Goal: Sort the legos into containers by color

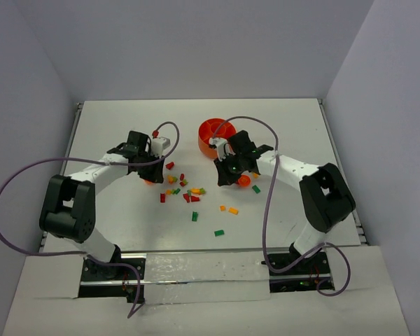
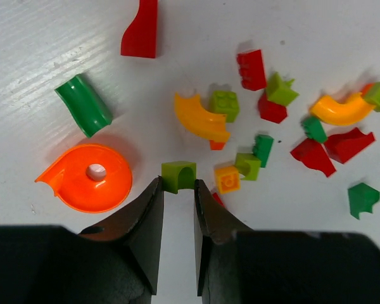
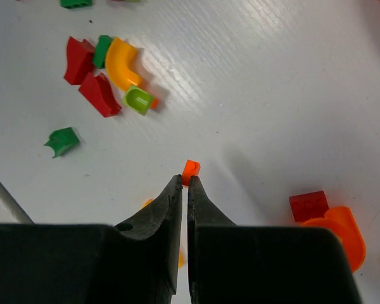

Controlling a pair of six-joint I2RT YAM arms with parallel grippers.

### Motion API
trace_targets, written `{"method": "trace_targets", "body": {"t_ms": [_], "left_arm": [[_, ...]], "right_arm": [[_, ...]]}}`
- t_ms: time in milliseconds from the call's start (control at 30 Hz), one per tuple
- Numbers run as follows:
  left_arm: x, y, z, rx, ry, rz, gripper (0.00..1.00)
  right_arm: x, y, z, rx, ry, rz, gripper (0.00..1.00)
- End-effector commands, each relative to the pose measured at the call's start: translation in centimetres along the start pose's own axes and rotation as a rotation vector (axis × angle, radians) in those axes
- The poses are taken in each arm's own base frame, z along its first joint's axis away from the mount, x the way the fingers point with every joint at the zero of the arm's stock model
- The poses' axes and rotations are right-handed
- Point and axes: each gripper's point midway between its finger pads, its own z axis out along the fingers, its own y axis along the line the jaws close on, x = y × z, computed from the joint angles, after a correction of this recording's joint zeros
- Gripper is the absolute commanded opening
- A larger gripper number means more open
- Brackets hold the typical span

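The orange bowl (image 1: pixel 208 128) with inner walls stands at the back centre, partly behind my right arm. A loose pile of red, green, orange and yellow legos (image 1: pixel 184 187) lies in front of it. My left gripper (image 1: pixel 146 174) (image 2: pixel 177 183) is at the pile's left edge, shut on a light green arch brick (image 2: pixel 178 175) at its fingertips. My right gripper (image 1: pixel 228 176) (image 3: pixel 184 178) is right of the pile, just in front of the bowl. It is shut on a tiny orange brick (image 3: pixel 190 169) pinched at the very tips.
A round orange disc piece (image 2: pixel 88 177), a dark green curved piece (image 2: pixel 84 104) and a red curved piece (image 2: pixel 141 30) lie by the left gripper. A red brick (image 3: pixel 307 204) and an orange curved piece (image 3: pixel 343 231) lie right of the right gripper. Single green bricks (image 1: pixel 194 217) (image 1: pixel 219 232) lie nearer.
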Motion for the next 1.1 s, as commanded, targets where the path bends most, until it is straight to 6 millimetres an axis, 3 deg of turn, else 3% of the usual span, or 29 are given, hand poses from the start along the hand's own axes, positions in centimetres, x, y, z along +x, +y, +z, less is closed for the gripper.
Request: {"method": "trace_targets", "body": {"t_ms": [0,133,200,233,300,433,533,700,900,967,1033,1067], "left_arm": [[0.1,1.3,1.0,-0.057,-0.016,0.003,0.05],[0.5,1.5,1.4,-0.06,-0.007,0.008,0.15],[0.5,1.4,1.5,-0.056,-0.008,0.011,0.28],[0.6,1.4,1.5,-0.051,-0.007,0.01,0.28],[0.6,1.1,1.4,-0.036,-0.009,0.015,0.4],[0.6,0.1,1.0,0.015,-0.013,0.026,0.51],[0.1,-1.0,0.2,0.076,-0.039,0.046,0.62],[-1.5,-3.1,-2.3,0.207,-0.142,0.088,0.63],[-2.5,-5.7,-5.4,0.385,-0.242,0.113,0.69],[-2.9,-5.8,-6.6,0.422,-0.278,0.104,0.78],[-3.4,-5.5,-7.2,0.422,-0.301,0.066,0.81],[-3.8,-5.2,-7.5,0.413,-0.314,0.025,0.88]], "right_arm": [[-2.5,-1.1,0.4,0.045,-0.064,-0.024,0.0],[-1.8,-1.6,1.1,0.05,-0.035,-0.019,0.04],[-1.6,-1.2,1.2,0.034,-0.023,-0.021,0.15],[-1.5,-1.2,1.2,0.033,-0.019,-0.027,0.21],[-1.6,-0.5,0.9,0.007,-0.026,-0.046,0.36],[-1.9,0.1,0.4,-0.021,-0.016,-0.094,0.47],[-2.3,1.2,-0.6,-0.076,-0.029,-0.171,0.48],[-3.4,5.0,-2.8,-0.275,-0.097,-0.387,0.45],[-4.2,6.3,-2.6,-0.394,-0.099,-0.6,0.45],[-4.6,6.8,-2.5,-0.435,-0.107,-0.642,0.46],[-4.7,6.8,-2.1,-0.452,-0.102,-0.693,0.47],[-4.7,6.8,-1.7,-0.459,-0.09,-0.727,0.47]]}}
